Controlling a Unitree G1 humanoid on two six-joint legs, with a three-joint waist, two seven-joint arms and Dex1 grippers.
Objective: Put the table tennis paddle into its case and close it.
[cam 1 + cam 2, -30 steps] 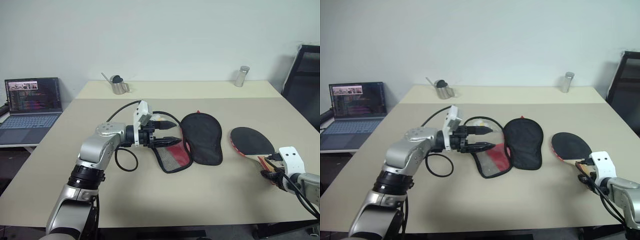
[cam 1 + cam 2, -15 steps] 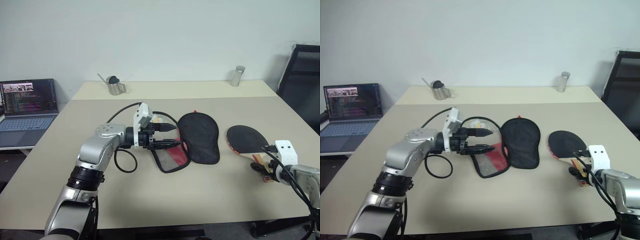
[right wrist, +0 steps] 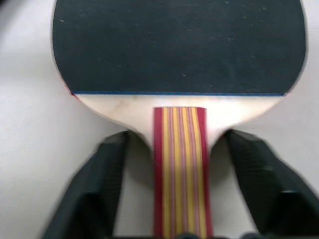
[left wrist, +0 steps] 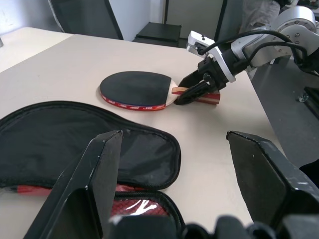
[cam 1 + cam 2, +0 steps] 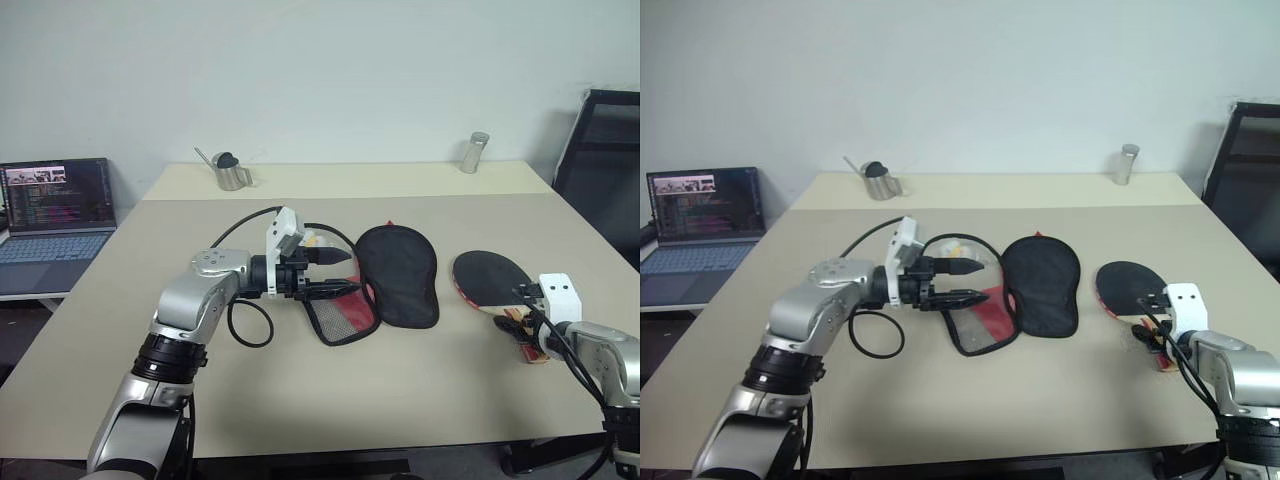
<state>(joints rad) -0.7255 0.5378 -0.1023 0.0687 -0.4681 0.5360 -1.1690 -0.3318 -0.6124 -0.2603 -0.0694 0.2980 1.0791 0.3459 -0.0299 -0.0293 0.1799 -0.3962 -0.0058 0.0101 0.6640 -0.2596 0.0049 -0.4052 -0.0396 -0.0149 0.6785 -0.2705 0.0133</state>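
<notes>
The table tennis paddle (image 5: 495, 281) is seen lying flat on the beige table (image 5: 400, 400), black face up, toward the table's right side, with its striped red-and-tan handle (image 3: 182, 169) turned toward the near edge. The right gripper (image 3: 182, 189) is placed over the handle; in the right wrist view one black finger (image 3: 97, 189) stands on each side of the handle, with pale table showing between each finger and the wood. The jaws are therefore noted as apart and astride the handle, not pressed on it. In the left wrist view the same gripper's tips are seen low at the handle, at the neck of the blade.

The case (image 5: 400, 275) is laid open in the middle of the table, a small gap from the paddle. Its black half lies flat; the other half, with red panel and mesh (image 5: 345, 315), is nearest the left gripper (image 5: 340, 271). That gripper is held level, pointing right, its two fingers spread one above the other. The lower finger is seen at the flap's rim; whether it touches cannot be told.

A laptop (image 5: 55, 215) is noted on a side desk at left, a small metal watering can (image 5: 230, 170) and a steel cylinder (image 5: 474, 152) at the table's far edge.
</notes>
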